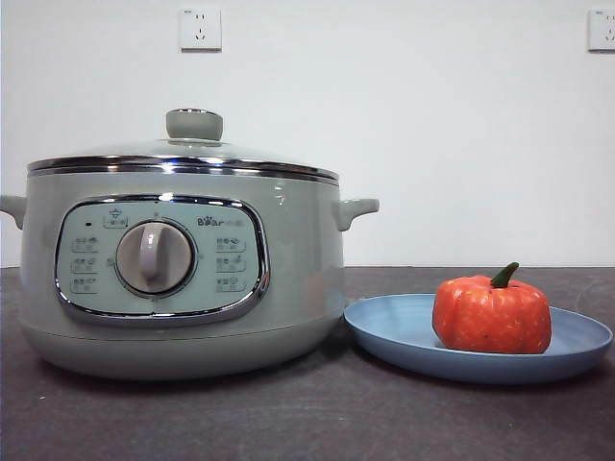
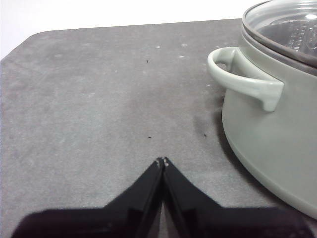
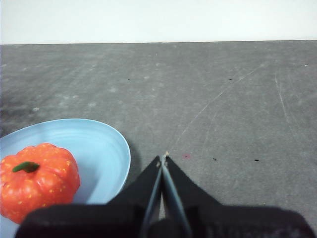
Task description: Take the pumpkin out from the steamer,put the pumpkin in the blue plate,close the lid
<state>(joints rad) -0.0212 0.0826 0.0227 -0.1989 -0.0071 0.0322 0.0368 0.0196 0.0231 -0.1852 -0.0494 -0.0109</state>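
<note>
The pale green steamer [image 1: 183, 279] stands at the left of the front view with the glass lid [image 1: 183, 154] resting shut on its rim. The orange pumpkin [image 1: 492, 314] sits upright in the blue plate [image 1: 394, 331] to the right of the pot. My left gripper [image 2: 162, 161] is shut and empty above the table, beside the steamer's side handle [image 2: 242, 79]. My right gripper [image 3: 163, 157] is shut and empty, next to the blue plate [image 3: 94, 144] that holds the pumpkin [image 3: 38, 176]. Neither arm shows in the front view.
The dark grey table [image 1: 307, 423] runs to a white wall with two sockets [image 1: 200, 29]. The table's rounded corner [image 2: 29, 42] shows in the left wrist view.
</note>
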